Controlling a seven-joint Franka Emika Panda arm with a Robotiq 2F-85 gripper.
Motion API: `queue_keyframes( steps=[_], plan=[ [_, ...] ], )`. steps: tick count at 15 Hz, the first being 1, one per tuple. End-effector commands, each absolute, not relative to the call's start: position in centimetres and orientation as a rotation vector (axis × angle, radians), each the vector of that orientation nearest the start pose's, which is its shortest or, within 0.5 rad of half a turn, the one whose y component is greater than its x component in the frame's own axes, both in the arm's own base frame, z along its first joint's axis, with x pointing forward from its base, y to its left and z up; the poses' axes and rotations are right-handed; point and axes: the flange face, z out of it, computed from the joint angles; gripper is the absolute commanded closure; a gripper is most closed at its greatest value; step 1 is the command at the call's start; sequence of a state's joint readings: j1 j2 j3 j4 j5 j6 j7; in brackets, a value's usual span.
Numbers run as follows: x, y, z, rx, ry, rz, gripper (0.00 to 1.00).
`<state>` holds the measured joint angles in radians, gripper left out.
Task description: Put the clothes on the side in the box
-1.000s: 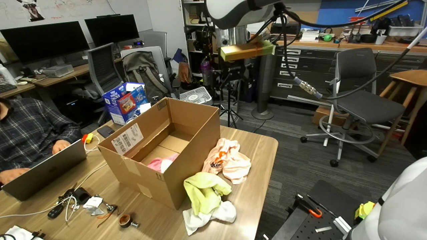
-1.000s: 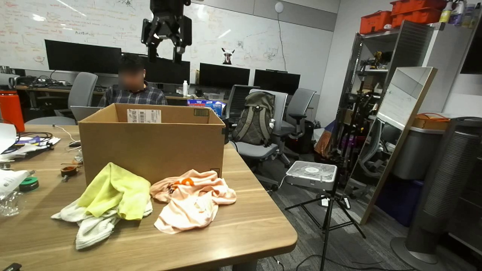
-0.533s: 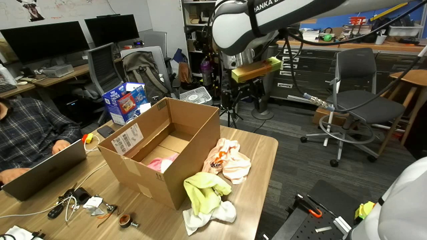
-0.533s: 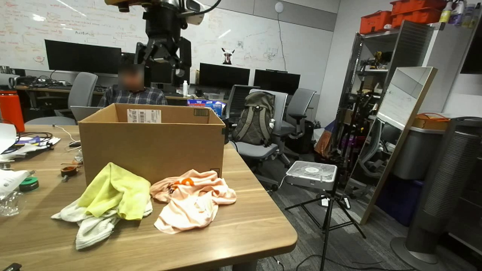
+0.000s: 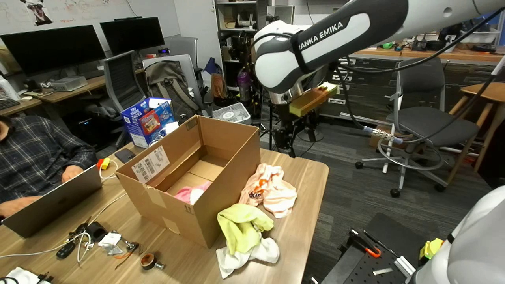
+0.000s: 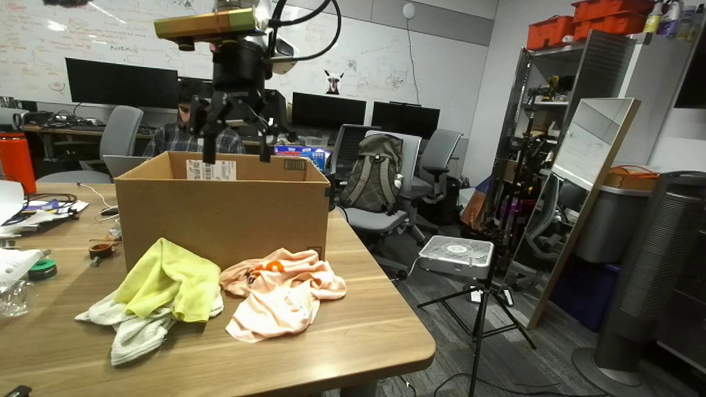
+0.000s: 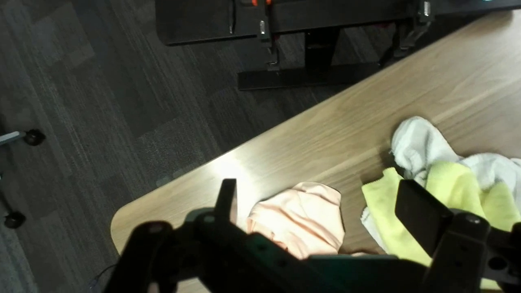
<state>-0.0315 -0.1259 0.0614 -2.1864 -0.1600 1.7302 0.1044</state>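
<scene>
An open cardboard box (image 5: 232, 173) stands on the table; it also shows in an exterior view (image 6: 220, 212). A pink and white cloth (image 5: 188, 193) lies inside it. A crumpled peach cloth (image 5: 278, 193) (image 6: 287, 303) (image 7: 303, 215) lies beside the box near the table corner. A yellow cloth (image 5: 238, 225) (image 6: 171, 281) (image 7: 454, 183) lies on a white cloth (image 5: 262, 250) (image 6: 138, 342) (image 7: 421, 144) next to it. My gripper (image 5: 302, 146) (image 6: 237, 159) (image 7: 317, 185) is open and empty, pointing down above the peach cloth. Its black fingers partly cover the peach and yellow cloths in the wrist view.
The wooden table (image 5: 311, 185) ends just beyond the cloths. A person sits behind a laptop (image 5: 59, 201) at the far side. Keys, a tape roll (image 5: 148, 261) and cables lie by the box. A blue carton (image 5: 144, 122) stands behind it. A dark cart (image 5: 355, 256) stands near the robot base.
The arm has come down from higher up, bringing the open gripper lower, near the height of the box rim. The cloths and the box have not moved.
</scene>
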Motion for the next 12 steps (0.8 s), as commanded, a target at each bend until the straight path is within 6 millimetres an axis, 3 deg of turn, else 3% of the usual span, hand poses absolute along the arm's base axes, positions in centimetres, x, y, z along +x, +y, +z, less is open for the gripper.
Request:
queue_keyframes(
  steps=[1,5,12],
  plan=[
    [46.5,-0.6,40.4,-3.352,-0.203,0.618,0.00],
    [46.2,-0.6,38.1,-3.383,-0.403,0.680,0.00],
    [45.6,-0.3,34.9,-3.241,-0.664,0.697,0.00]
  ],
)
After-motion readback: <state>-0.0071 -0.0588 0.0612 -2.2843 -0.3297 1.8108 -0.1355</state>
